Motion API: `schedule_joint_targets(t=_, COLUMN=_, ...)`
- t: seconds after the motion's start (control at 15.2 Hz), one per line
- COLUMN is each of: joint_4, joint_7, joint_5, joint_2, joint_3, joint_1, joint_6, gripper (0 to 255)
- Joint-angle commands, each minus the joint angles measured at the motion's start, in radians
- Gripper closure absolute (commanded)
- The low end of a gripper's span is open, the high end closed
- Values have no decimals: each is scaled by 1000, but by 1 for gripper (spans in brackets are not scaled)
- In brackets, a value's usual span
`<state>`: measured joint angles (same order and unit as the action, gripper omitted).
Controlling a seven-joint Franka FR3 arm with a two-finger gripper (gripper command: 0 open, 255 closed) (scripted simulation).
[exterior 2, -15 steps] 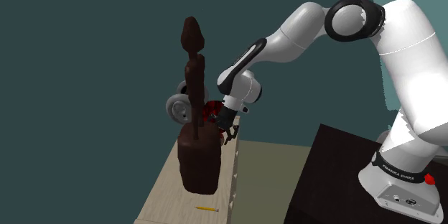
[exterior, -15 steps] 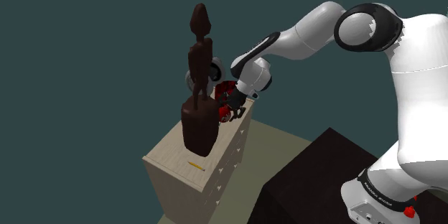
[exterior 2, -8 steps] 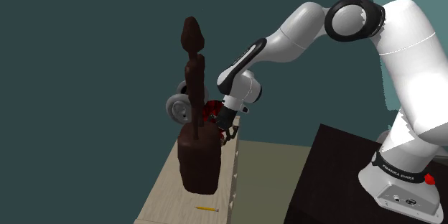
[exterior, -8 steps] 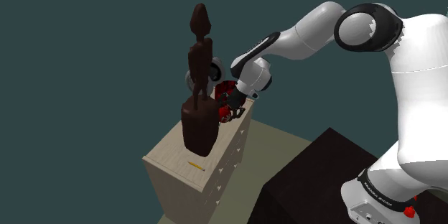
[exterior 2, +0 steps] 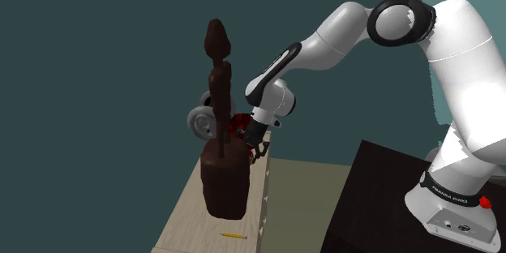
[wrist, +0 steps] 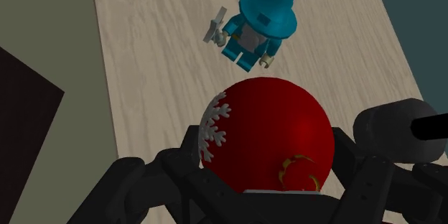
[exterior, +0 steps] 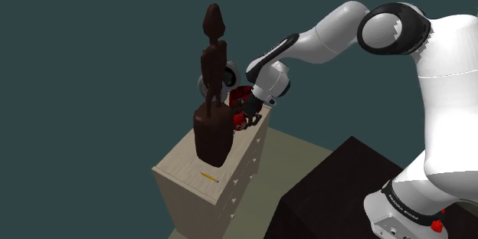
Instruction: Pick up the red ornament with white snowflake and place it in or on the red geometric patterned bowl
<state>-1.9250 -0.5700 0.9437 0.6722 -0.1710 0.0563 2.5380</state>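
Note:
A glossy red ornament (wrist: 273, 133) with a white snowflake on its side sits between my black fingers (wrist: 136, 183), close under the wrist camera. My gripper (wrist: 266, 169) is shut on it. In the shoulder view the gripper (exterior: 243, 119) hangs over the far end of a pale wooden dresser (exterior: 184, 170), with the ornament (exterior: 240, 122) showing as a red spot. Just behind it a red patterned bowl (exterior: 240, 94) peeks out, mostly hidden by the hand. In the second exterior view the gripper (exterior 2: 255, 147) is beside the bowl (exterior 2: 237, 123).
A tall dark brown statue (exterior: 211, 115) stands mid-dresser, close beside the gripper. A blue wizard figure (wrist: 260, 25) lies on the wood beyond the ornament. A grey round object (exterior 2: 200, 122) sits at the far end, a yellow pencil (exterior: 208, 176) near the front. The black stand (exterior: 337, 191) is lower right.

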Motion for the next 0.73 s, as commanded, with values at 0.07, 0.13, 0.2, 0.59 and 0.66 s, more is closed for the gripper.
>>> schedule_joint_targets(t=0.07, joint_4=-13, joint_7=-19, joint_5=-10, joint_2=-31, joint_3=5, joint_1=-2, joint_6=-14, gripper=255)
schedule_joint_targets(t=0.13, joint_4=-18, joint_7=-27, joint_5=-15, joint_2=-43, joint_3=7, joint_1=-4, joint_6=-20, gripper=255)
schedule_joint_targets(t=0.2, joint_4=-22, joint_7=-34, joint_5=-19, joint_2=-55, joint_3=10, joint_1=-5, joint_6=-26, gripper=255)
schedule_joint_targets(t=0.59, joint_4=-45, joint_7=-82, joint_5=-47, joint_2=-125, joint_3=22, joint_1=-11, joint_6=-64, gripper=255)
schedule_joint_targets(t=0.66, joint_4=-48, joint_7=-90, joint_5=-51, joint_2=-136, joint_3=24, joint_1=-12, joint_6=-70, gripper=255)
